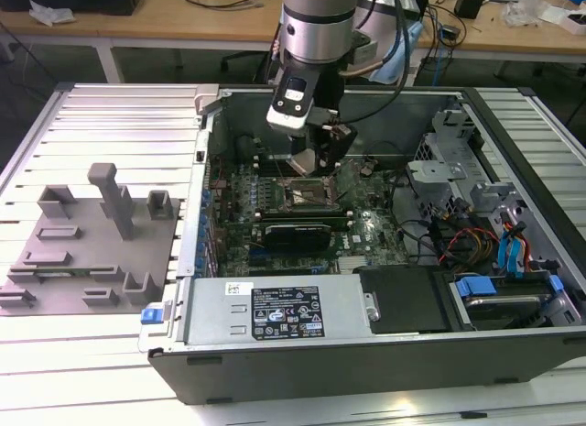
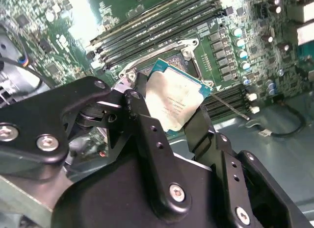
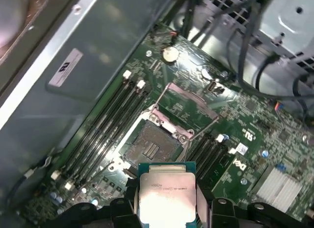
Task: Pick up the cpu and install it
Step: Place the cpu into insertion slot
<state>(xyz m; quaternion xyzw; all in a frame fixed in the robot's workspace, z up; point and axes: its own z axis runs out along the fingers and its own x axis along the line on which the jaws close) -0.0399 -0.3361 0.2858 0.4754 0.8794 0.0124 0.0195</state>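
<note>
Grey steel, the open computer case (image 1: 385, 353) lies on its side across the middle of the exterior view, so the green motherboard (image 1: 366, 226) faces up for access. At upper centre the gripper (image 1: 311, 165) hangs over the socket (image 3: 151, 148), whose metal frame (image 3: 189, 98) stands open, ready to receive. The jaws pinch the cpu (image 3: 168, 194) by opposite edges, probably to spare its underside. It sits level, close above the socket and not yet seated.

The cpu (image 3: 167, 198) between jaws, near socket (image 3: 151, 148)
</note>
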